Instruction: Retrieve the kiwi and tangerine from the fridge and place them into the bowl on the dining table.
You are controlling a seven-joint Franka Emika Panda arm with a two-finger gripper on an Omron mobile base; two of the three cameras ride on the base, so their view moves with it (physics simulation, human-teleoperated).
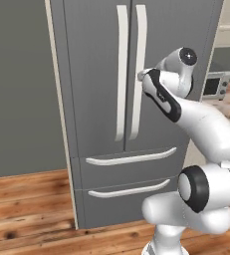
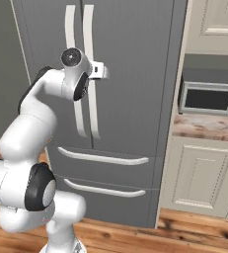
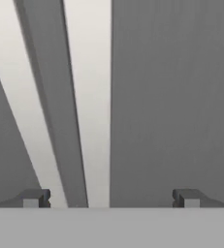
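The grey French-door fridge [image 1: 101,99] stands shut, both upper doors closed and its two lower drawers [image 1: 129,174] flush beneath them; the kiwi and tangerine cannot be seen. The long white handles [image 1: 129,74] run side by side down the middle seam. The gripper [image 2: 101,70] is held level at handle height, just beside the right door's handle [image 2: 89,59], with its jaws spread wide and nothing between them. In the hand view the two dark fingertips [image 3: 35,197] frame the right door's handle [image 3: 87,106] close ahead, the left one slanting away beside it. The right base view adds a silver microwave [image 2: 209,99] on a stone wall counter [image 2: 207,126] above cream cabinets [image 2: 199,175]. The left base view shows a grey wall [image 1: 17,84] and wood floor [image 1: 27,204]. The white arm folds up from its base, elbow high, forearm reaching forward to the doors.
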